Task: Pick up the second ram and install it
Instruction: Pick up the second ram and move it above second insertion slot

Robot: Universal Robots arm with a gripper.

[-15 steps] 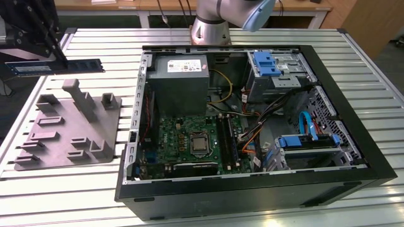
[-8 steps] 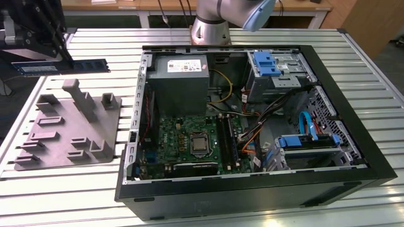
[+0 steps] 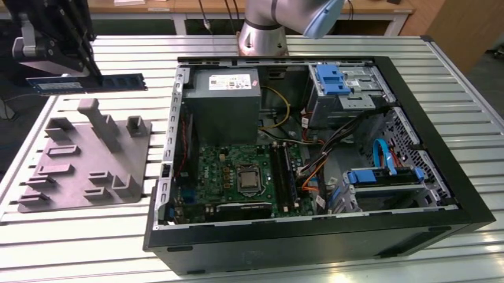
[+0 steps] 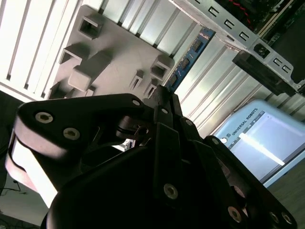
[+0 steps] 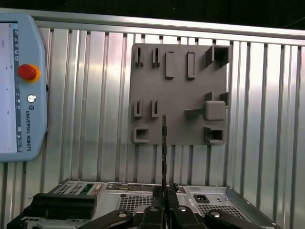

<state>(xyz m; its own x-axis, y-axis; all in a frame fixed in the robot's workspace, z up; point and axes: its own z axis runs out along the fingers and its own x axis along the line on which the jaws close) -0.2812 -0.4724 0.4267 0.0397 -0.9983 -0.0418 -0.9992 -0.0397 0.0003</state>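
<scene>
Beyond the grey fixture tray (image 3: pixel 87 171), at the exterior view's left: report the state of the gripper (image 3: pixel 88 73). (Operator)

Closed down to a narrow gap, clamped on the second ram (image 3: pixel 110 81). In the first wrist view the gripper (image 5: pixel 164 193) has a finger on each face of the second ram (image 5: pixel 164 143), which appears edge-on as a thin dark line. (Technician)

Report the orientation of the stick. (Operator)

Its long axis runs across the exterior view, with one broad, labelled face toward that camera. In the second wrist view the bluish board (image 4: pixel 193 55) projects past the gripper (image 4: pixel 162 93). (Technician)

Report its position relative to the computer case (image 3: pixel 315 247). (Operator)

Outside the case. One end is near the case wall at the exterior view's left and is apart from it. The stick is also apart from the fixture tray and well apart from the black slot rails (image 3: pixel 282 171) on the motherboard (image 3: pixel 228 171). (Technician)

List other items on the slatted table (image 3: pixel 79 236). (Operator)

A teach pendant (image 5: pixel 21 95) lies flat on it. (Technician)
</scene>
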